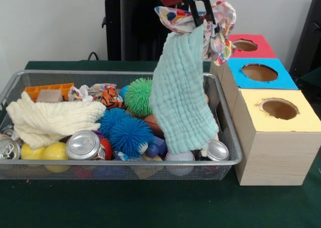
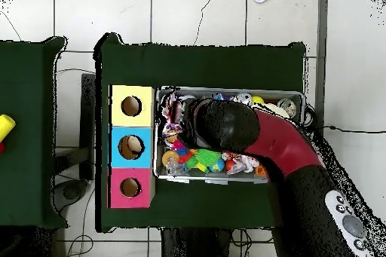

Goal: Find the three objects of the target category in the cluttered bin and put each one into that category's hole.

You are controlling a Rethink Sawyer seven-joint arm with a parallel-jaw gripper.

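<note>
My gripper [image 1: 201, 18] hangs high over the right end of the wire mesh bin [image 1: 30, 78]. It is shut on a crumpled whitish wrapper with coloured patches [image 1: 223, 18]. A mint waffle-knit cloth [image 1: 179, 95] is caught with it and hangs down into the bin. A second crinkly wrapper [image 1: 86, 91] lies at the back of the bin beside a tiger-striped ball [image 1: 110, 97]. In the overhead view my arm [image 2: 249, 130] covers much of the bin [image 2: 226, 90], and the held wrapper [image 2: 173, 122] shows at its left end.
Three wooden boxes with holes stand right of the bin: red [image 1: 245, 45], blue [image 1: 259, 72], yellow [image 1: 279, 108]. The bin also holds a cream cloth [image 1: 50, 120], spiky balls [image 1: 129, 134], cans [image 1: 83, 145], yellow balls [image 1: 55, 152] and an orange block [image 1: 50, 89].
</note>
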